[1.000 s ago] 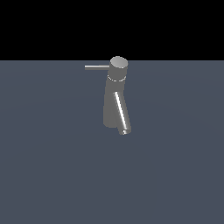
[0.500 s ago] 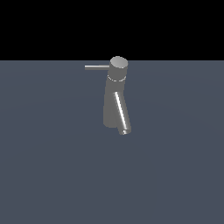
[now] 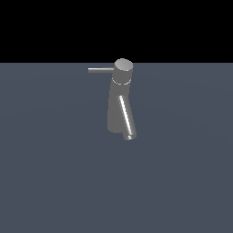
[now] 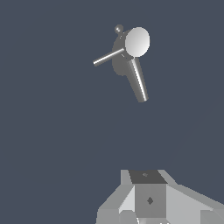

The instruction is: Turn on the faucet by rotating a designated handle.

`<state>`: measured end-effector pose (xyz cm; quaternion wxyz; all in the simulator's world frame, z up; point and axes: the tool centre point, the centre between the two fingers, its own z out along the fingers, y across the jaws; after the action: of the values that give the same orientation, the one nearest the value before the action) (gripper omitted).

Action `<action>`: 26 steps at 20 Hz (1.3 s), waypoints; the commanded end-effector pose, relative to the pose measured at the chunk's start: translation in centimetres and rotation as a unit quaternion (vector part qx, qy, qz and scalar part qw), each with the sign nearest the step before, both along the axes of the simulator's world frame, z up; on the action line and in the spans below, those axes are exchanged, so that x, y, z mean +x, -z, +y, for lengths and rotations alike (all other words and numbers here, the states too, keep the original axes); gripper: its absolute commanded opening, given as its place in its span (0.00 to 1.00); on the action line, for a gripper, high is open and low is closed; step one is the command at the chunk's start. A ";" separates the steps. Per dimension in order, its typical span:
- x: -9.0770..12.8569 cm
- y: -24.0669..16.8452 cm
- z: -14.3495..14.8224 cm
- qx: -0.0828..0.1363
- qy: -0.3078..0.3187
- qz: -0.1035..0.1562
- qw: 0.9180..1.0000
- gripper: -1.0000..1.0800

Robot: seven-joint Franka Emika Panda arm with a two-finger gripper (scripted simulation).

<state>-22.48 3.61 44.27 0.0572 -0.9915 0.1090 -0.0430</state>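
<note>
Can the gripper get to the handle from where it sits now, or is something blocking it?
Probably yes. In the wrist view, only bare floor lies between the gripper and the handle, which sticks out free from the faucet.

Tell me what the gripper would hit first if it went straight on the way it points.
Seemingly nothing but bare floor: the gripper points down, with the faucet well ahead and off its line, though depth is unclear.

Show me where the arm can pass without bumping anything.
Bare grey floor borders the faucet on every side in the exterior view. The tight spots are under the handle, projecting to that view's left, and around the slanted spout.
</note>
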 end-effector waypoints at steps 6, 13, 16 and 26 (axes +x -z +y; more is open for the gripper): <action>2.8 3.1 1.7 0.033 0.093 -0.024 0.995 0.00; 5.6 5.7 3.0 0.062 0.172 -0.045 0.982 0.00; 6.9 6.7 3.4 0.074 0.205 -0.054 0.975 0.00; 11.5 9.8 4.4 0.112 0.310 -0.083 0.940 0.00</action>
<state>-11.76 7.91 34.97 0.1551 -0.8972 0.3946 -0.1234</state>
